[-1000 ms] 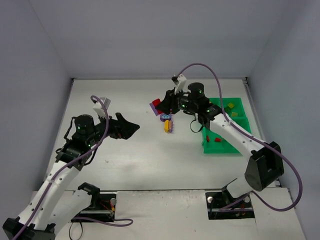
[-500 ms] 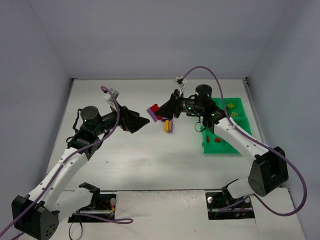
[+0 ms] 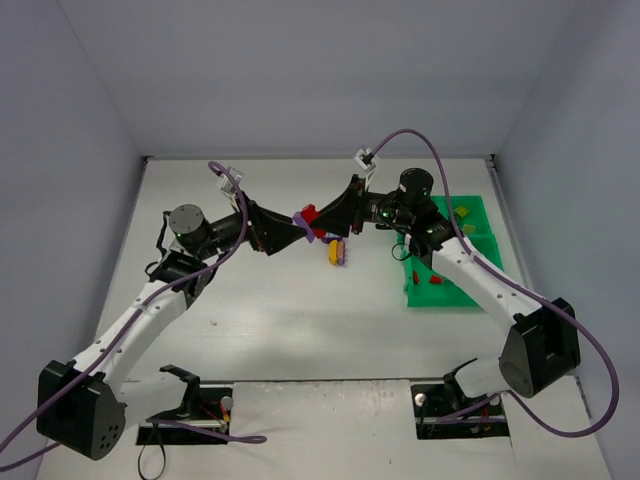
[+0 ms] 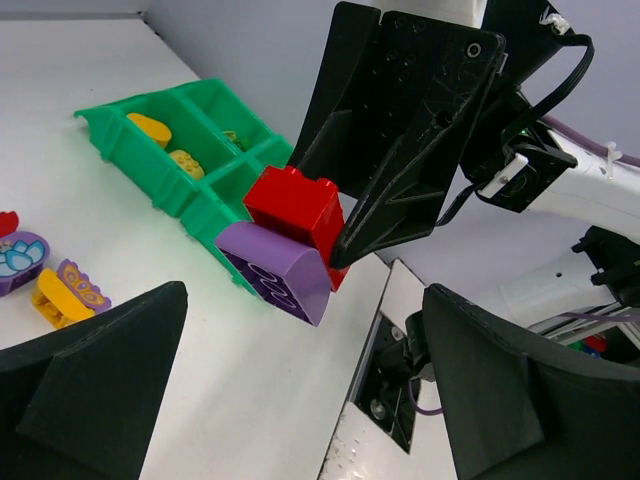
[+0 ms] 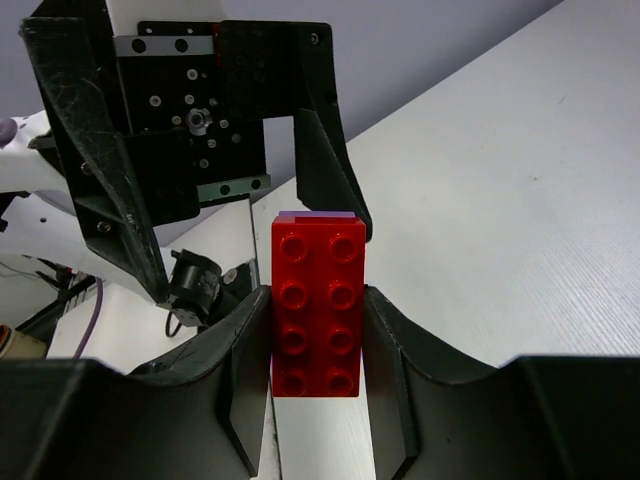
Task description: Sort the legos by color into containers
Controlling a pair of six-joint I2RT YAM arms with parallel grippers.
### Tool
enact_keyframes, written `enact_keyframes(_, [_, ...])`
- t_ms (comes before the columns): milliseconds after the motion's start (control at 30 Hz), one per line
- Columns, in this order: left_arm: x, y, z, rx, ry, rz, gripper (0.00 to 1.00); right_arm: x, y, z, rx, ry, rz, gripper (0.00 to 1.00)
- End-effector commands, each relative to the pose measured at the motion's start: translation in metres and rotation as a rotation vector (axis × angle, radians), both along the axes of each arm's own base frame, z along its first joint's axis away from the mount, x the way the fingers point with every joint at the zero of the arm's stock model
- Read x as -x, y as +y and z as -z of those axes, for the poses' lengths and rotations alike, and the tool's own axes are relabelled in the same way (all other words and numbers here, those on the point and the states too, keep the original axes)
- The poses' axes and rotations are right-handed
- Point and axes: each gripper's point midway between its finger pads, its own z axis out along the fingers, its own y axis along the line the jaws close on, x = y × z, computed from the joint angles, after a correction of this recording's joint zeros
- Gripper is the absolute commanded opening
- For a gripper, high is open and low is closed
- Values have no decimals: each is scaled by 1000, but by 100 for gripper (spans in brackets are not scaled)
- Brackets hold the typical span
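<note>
The two arms reach in from the near edge and meet above the middle of the tabletop. On the tabletop just nearer than that meeting point lie loose legos: a yellow brick touching a small purple brick, with a purple flower-printed brick close beside them.

Above these, the right gripper is clamped on a red brick, its fingers pressing the two long sides. A rounded purple brick is stuck to the red one, and the pair hangs clear of the tabletop. The left gripper faces it with its fingers spread wide, empty. In the left wrist view the pair sits between those fingers without touching either.

To the right stands the green tray. A red piece lies in its near part and yellow bricks toward its far side. I cannot tell the exact compartments.
</note>
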Motion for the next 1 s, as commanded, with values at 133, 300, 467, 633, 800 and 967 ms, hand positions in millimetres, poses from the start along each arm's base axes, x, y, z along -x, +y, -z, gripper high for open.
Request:
enact_keyframes(133, [4, -6, -39, 82, -113, 59, 91, 14, -2, -44, -100, -136, -49, 0])
enact_keyframes(300, [4, -7, -44, 102, -127, 68, 78, 15, -1, -46, -115, -130, -62, 0])
enact_keyframes(467, [4, -9, -45, 116, -130, 87, 63, 15, 1, -46, -135, -126, -77, 0])
enact_keyframes(633, [4, -11, -46, 123, -138, 103, 62, 16, 2, -47, -148, -119, -98, 0])
enact_keyframes(800, [3, -13, -47, 127, -139, 112, 61, 17, 4, -46, -149, -113, -109, 0])
enact_keyframes(967, [3, -14, -51, 144, -142, 126, 53, 16, 5, -41, -149, -97, -115, 0])
